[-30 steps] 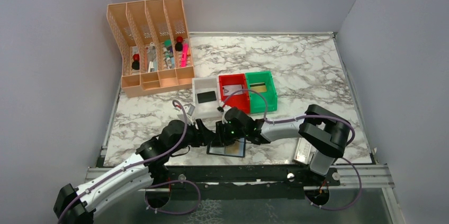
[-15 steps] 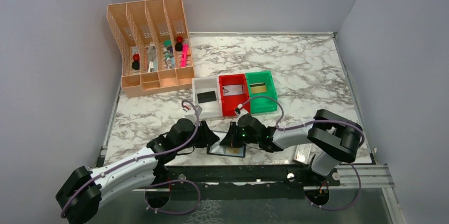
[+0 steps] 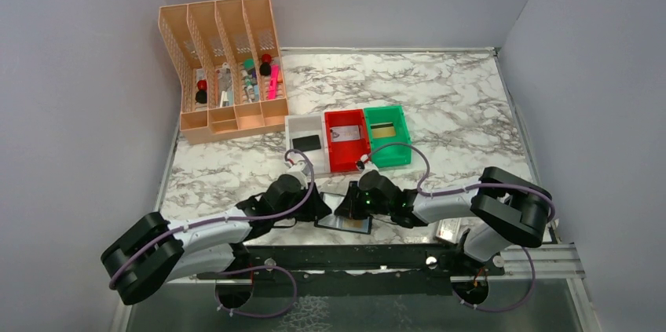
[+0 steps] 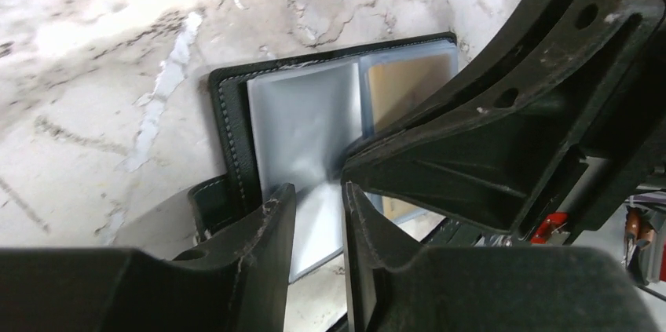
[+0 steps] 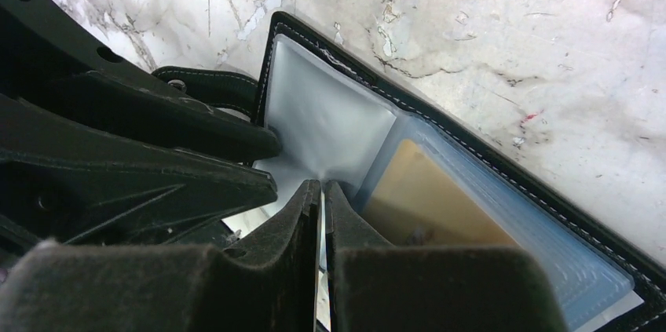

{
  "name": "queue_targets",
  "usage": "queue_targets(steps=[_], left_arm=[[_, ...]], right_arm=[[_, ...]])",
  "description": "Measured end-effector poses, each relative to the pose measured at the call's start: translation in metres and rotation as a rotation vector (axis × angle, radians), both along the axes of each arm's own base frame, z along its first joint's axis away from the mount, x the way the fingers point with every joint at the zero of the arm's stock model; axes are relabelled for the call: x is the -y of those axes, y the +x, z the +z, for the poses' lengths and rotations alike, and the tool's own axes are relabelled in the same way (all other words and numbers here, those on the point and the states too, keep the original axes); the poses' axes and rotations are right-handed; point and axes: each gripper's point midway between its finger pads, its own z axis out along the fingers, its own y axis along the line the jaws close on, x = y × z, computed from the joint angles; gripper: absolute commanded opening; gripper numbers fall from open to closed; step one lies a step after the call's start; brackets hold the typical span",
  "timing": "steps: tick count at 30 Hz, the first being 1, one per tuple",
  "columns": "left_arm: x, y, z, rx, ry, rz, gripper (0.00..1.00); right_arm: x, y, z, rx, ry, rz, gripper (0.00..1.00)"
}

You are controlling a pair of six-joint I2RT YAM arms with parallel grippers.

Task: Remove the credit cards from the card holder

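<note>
**A:** Where is the card holder (image 3: pixel 343 223) lying?

**B:** It is lying open on the bench (image 3: pixel 440 104), right at the near edge, between the two arms. A gold card (image 5: pixel 424 198) is sitting in its right-hand pockets, and a cloudy grey leaf (image 5: pixel 330 116) is covering the left half.

**A:** And the grippers?

**B:** The right gripper (image 5: pixel 323 191) is clenching, jaws all but together. The leaf is puckering toward its tips, so I am judging that it is pinching the leaf, not a card. The left gripper (image 4: pixel 318 198) is sitting just beside it, near the tab (image 5: pixel 208 85), jaws a narrow gap apart with pale plastic showing between. Whether it is gripping anything, I cannot tell.

**A:** What is worrying you?

**B:** If the right gripper pulls while pinching only plastic, the whole holder may lift with it or slide off the near edge, since nothing is plainly pinning it down. The pocket could stretch too. And the grippers are working so near each other that they may knock together.

**A:** What are the views giving us?

**B:** The wrist views are showing the gold card, the stitching and the pucker, while the top view is hiding most of that under the arms. Only the top view is showing the bins (image 3: pixel 346 158) farther back, with cards (image 3: pixel 348 133) lying in them.
</note>
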Motion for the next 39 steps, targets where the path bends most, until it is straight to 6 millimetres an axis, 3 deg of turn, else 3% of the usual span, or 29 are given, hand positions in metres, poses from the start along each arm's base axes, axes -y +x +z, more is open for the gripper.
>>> queue_targets(steps=[5, 11, 14, 23, 32, 39], left_arm=[[0.009, -0.001, -0.001, 0.003, -0.005, -0.020, 0.30], [0.008, -0.005, 0.000, 0.005, -0.004, -0.018, 0.29], [0.006, -0.005, 0.003, 0.013, -0.005, -0.010, 0.29], [0.004, -0.004, 0.004, 0.019, -0.001, -0.001, 0.29], [0.003, -0.006, 0.004, 0.014, 0.001, -0.005, 0.29], [0.003, -0.009, 0.004, 0.015, -0.005, -0.008, 0.29]], right_arm=[[0.006, -0.002, 0.004, 0.005, -0.019, 0.007, 0.16], [0.024, 0.004, 0.046, 0.100, -0.008, -0.029, 0.31], [0.037, 0.009, 0.057, 0.139, -0.028, -0.066, 0.36], [0.067, 0.008, 0.038, 0.120, -0.157, -0.126, 0.43], [0.078, 0.001, 0.011, 0.079, -0.210, -0.128, 0.43], [0.074, 0.001, 0.008, 0.075, -0.199, -0.122, 0.42]])
